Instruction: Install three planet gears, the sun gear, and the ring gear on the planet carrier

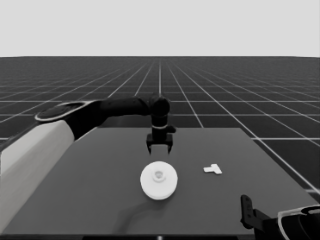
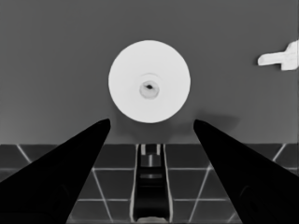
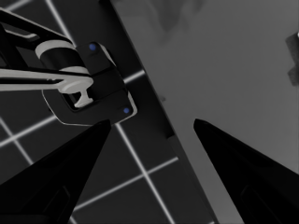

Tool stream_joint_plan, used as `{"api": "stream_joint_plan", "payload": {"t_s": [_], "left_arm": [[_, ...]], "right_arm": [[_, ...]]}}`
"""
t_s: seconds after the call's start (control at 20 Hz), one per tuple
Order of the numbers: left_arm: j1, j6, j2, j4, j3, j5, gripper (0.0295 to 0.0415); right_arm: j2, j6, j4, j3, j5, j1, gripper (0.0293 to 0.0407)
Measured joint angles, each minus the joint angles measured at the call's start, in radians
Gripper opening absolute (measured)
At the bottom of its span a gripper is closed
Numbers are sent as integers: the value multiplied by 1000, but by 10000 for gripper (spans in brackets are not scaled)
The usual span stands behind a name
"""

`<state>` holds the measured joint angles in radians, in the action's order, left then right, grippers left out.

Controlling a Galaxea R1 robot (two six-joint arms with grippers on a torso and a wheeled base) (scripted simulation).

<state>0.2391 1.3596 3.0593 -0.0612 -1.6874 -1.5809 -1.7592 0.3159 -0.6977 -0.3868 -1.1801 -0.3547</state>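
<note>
1. Your left gripper (image 1: 160, 148) hangs over the middle of the table (image 1: 100, 200), just beyond the larger round part (image 1: 158, 180). Its two fingers are spread wide and nothing is between them; in the left wrist view the fingers (image 2: 70, 168) stand well apart, and the part lies clear of both tips.
2. Your left arm (image 1: 75, 122) comes in from the left edge, pale grey low down and black toward the wrist, then turns straight down at the gripper, so the fingers point at the tabletop.
3. The larger round part (image 2: 149, 81) lies flat near the table's centre, with a small raised hub and centre hole facing up. It covers whatever sits under it: you cannot see the smaller round part or any gear.
4. The thin white piece (image 1: 213, 169) lies to the right of the round part, well apart from it, and touches nothing.
5. Your right gripper (image 3: 152, 128) is parked at the table's near right corner, its fingers spread wide and empty, over the table's edge and the floor grid.
6. Nothing stands between the left gripper and the round part.
</note>
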Motion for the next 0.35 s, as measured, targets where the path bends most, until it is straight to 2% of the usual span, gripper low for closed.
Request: {"api": "stream_joint_plan", "payload": {"t_s": [0.05,0.1,0.15,0.2,0.25,0.35], "left_arm": [[1,1,0,-1,-1,0,385],[33,-481,-265,150,447,363,410],[61,-959,-666,241,787,587,413],[77,-1268,-940,295,983,717,400],[87,-1450,-1095,326,1101,794,392],[97,-1620,-1235,356,1212,866,386]], "right_arm": [[0,0,0,0,0,0,385],[-280,484,321,55,-464,359,390],[-651,982,677,-114,-478,630,392],[-783,1149,780,-320,-421,698,391],[-841,1222,821,-456,-399,714,388],[-894,1283,854,-590,-384,721,385]]}}
